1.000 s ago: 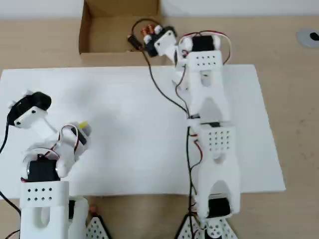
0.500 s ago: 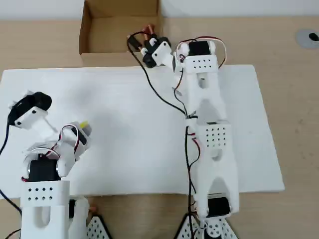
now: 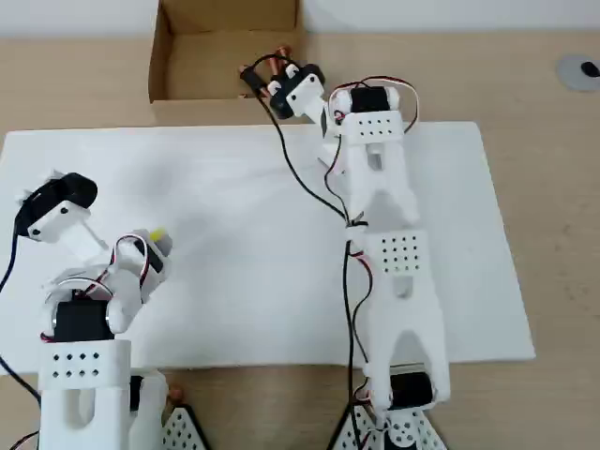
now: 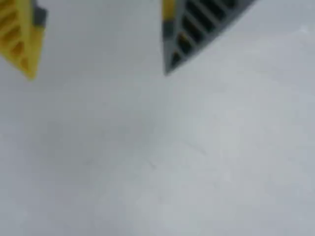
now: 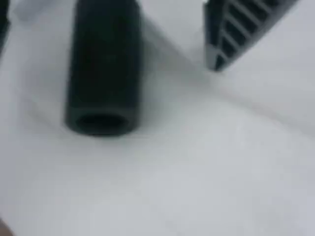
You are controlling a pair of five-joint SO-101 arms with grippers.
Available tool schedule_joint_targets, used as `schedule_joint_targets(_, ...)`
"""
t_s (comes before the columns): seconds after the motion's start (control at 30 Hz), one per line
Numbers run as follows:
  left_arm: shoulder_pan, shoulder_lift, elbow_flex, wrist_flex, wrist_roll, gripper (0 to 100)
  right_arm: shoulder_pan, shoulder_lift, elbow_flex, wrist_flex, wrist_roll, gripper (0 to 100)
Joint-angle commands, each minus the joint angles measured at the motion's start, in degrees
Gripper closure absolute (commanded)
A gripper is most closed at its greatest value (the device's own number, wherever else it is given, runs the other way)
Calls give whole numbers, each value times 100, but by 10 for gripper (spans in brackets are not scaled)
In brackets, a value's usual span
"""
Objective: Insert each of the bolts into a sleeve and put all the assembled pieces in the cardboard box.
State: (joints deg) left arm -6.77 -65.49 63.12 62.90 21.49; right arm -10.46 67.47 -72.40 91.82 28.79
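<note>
left fingers wide, empty over mat — right fingers apart, black sleeve between, near cardboard box

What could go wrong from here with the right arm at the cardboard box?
1. The sleeve sits apart from the finger beside it, so it looks ungripped and could stay behind.
2. The right hand hangs at the cardboard box's near right corner; its cable might snag the wall.
</note>
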Motion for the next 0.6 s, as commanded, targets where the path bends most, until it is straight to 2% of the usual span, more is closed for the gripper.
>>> schedule_joint_targets(0.0, -26, -48, -26, -9, 18, 814, 233, -13, -286, -246, -97, 826)
schedule_joint_targets(0.13, -26, -48, -26, -9, 18, 814, 400, -40, -295, -246, -255, 939)
schedule_joint_targets(0.57, -26, -48, -18, -9, 9, 814, 444, -259, -681, 325, -273, 948)
